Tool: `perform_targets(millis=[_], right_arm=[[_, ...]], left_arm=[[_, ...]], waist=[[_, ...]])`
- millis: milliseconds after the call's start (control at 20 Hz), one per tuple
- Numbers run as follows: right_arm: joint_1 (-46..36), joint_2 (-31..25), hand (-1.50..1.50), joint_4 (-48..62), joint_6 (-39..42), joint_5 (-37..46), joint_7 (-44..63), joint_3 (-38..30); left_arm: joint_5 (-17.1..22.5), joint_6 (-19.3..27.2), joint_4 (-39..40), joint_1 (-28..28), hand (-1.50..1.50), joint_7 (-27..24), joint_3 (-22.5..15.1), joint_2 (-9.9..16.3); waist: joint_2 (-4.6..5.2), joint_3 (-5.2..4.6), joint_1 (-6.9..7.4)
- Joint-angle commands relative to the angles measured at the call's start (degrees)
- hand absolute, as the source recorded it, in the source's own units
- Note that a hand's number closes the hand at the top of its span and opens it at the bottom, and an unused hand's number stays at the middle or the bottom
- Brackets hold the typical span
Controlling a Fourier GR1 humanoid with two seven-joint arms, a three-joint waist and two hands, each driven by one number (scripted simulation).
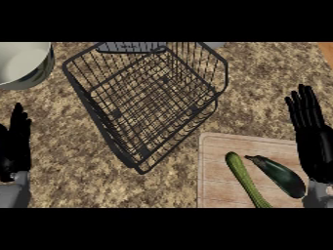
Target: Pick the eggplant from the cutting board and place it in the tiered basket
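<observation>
A dark eggplant (282, 176) lies on the wooden cutting board (216, 168) at the lower right, just right of a long green cucumber (245, 181). The black wire tiered basket (147, 97) stands in the middle of the counter, up and left of the board, with nothing in it. My right hand (319, 141) is open, fingers straight up, beside the board's right edge and just right of the eggplant, not touching it. At the left edge, my left hand (11, 144) rests open with its fingers up, well left of the basket.
A large pale bowl (14, 63) sits at the upper left corner. The speckled brown counter (61, 161) lies bare between my left hand and the basket. Wooden floor shows at the far right edge.
</observation>
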Motion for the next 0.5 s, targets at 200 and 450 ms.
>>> perform_targets(millis=[200, 450], right_arm=[[-2.4, -4.4, 1.5, -4.5, 26.2, -5.9, 2.2, 17.5], [5.1, -9.9, -1.5, 3.8, 13.3, 10.0, 7.4, 13.6]], left_arm=[[2.6, -12.1, -5.3, -2.1, 0.0, -0.1, -7.0, -0.5], [8.0, -20.3, -9.1, -2.0, 0.0, 4.0, -7.5, 1.6]], waist=[[-0.58, -0.73, 1.07], [-0.36, -0.78, -1.29]])
